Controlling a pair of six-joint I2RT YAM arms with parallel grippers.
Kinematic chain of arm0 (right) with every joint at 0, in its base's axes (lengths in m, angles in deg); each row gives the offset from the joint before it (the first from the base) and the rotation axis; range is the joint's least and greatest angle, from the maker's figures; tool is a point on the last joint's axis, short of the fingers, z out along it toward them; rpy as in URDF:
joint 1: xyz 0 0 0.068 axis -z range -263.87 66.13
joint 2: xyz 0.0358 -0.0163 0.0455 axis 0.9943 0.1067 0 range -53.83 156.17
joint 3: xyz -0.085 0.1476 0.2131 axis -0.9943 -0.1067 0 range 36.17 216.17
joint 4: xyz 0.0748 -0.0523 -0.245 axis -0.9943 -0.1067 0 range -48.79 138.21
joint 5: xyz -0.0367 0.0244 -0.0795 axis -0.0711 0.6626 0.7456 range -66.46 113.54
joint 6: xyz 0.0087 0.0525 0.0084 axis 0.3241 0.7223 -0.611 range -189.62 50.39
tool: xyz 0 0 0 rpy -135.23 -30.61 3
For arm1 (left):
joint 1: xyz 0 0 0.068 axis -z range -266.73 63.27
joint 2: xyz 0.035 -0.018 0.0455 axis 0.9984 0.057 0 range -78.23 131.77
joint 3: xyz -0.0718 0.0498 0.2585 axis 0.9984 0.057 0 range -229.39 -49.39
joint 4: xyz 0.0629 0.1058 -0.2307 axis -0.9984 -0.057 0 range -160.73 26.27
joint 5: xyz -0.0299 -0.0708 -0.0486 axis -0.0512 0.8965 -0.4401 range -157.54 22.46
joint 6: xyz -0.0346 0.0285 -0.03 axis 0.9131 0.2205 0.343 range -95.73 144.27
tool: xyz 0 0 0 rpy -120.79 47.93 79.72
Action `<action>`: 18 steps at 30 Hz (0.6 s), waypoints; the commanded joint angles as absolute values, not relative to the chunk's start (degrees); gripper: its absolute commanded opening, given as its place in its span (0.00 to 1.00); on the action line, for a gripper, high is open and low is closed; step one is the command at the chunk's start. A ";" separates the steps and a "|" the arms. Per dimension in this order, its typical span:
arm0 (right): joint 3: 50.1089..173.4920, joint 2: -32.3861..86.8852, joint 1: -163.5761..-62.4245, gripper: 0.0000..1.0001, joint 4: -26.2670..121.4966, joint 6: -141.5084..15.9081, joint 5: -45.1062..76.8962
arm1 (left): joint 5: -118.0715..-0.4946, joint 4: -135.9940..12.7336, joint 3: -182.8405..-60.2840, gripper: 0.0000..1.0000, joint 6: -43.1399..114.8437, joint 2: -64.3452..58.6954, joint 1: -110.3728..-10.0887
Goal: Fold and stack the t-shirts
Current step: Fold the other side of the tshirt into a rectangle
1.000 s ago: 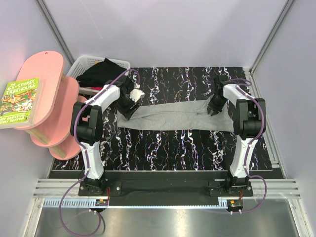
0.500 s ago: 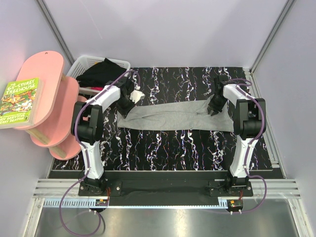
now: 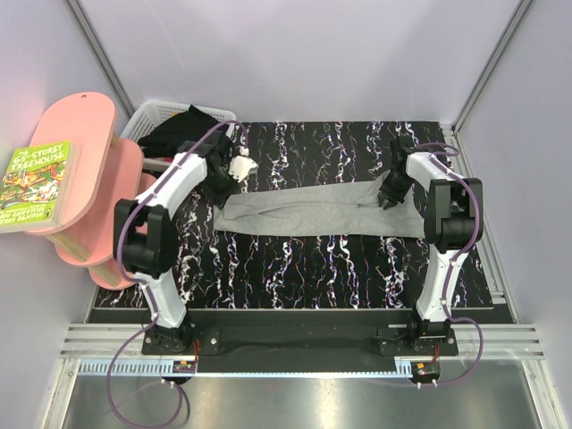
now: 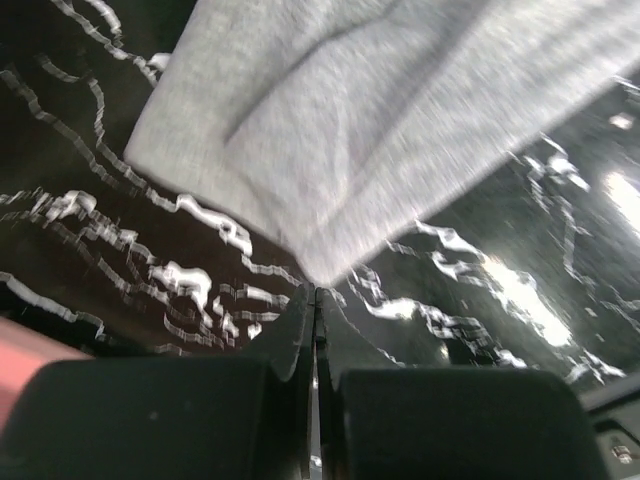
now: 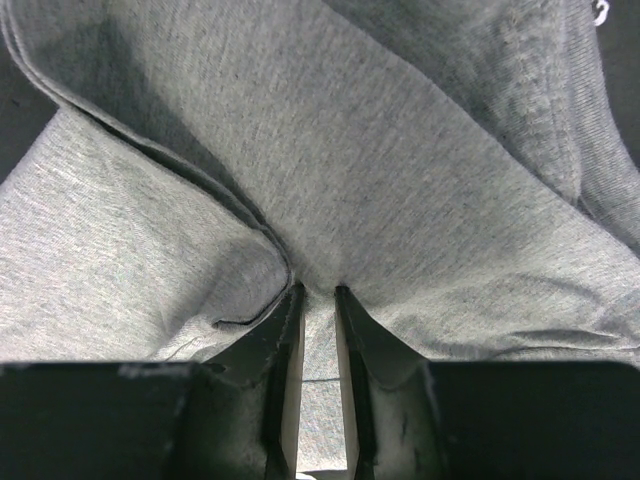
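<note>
On the left, our left gripper has its jaws pressed fully together. In the left wrist view the near corner of the grey t-shirt lies just ahead of the tips, and we see no cloth between them, so we judge this end is not gripped. The shirt lies across the middle of the worktop as a long, narrow, already doubled band. At its right end, our right gripper has its jaws narrow but still slightly open over that grey cloth, with nothing pinched.

To do the fold well, we should open the left jaws, bring them down over the corner so that both layers are caught, close the right jaws on the cloth too, and only then lift the two ends together, level and lightly taut, so the band does not twist.

Around us, a book rests on a pink shelf at far left. Beside it the black t-shirt is heaped in a white basket, waiting its turn. A small white piece, which sits just beside the left gripper, is part of the gripper itself.
</note>
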State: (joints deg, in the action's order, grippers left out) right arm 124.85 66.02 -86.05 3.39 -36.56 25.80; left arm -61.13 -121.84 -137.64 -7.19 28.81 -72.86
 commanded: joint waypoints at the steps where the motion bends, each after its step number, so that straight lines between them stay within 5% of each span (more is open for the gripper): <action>1: 123.80 65.26 -85.11 0.24 3.91 -37.45 27.58 | -56.92 -126.75 -139.05 0.00 -6.67 21.88 -73.20; 3: 123.71 65.26 -85.02 0.24 4.18 -37.45 27.32 | -55.86 -127.28 -137.20 0.00 -6.23 20.30 -73.20; 4: 123.53 65.17 -85.02 0.24 4.09 -37.36 27.23 | -55.94 -127.10 -136.85 0.10 -5.79 20.21 -73.20; 5: 123.44 65.09 -85.02 0.25 4.26 -37.36 26.97 | -56.90 -125.71 -136.24 0.26 -4.66 20.90 -73.20; 6: 123.35 65.08 -85.10 0.25 4.53 -37.36 26.53 | -57.43 -124.83 -134.84 0.65 -4.12 21.69 -73.20; 7: 123.27 65.08 -85.02 0.25 4.62 -37.18 26.26 | -57.70 -124.21 -134.65 0.68 -3.59 22.74 -73.20; 9: 123.18 64.91 -85.02 0.25 4.79 -37.18 26.09 | -57.96 -122.98 -134.82 0.66 -2.89 27.05 -73.20; 13: 122.48 64.56 -84.93 0.24 5.14 -37.10 25.73 | -57.44 -121.48 -136.75 0.40 -0.87 33.03 -73.28; 18: 122.12 64.29 -85.02 0.24 5.41 -37.09 25.73 | -57.26 -120.43 -138.69 0.23 0.72 36.20 -73.28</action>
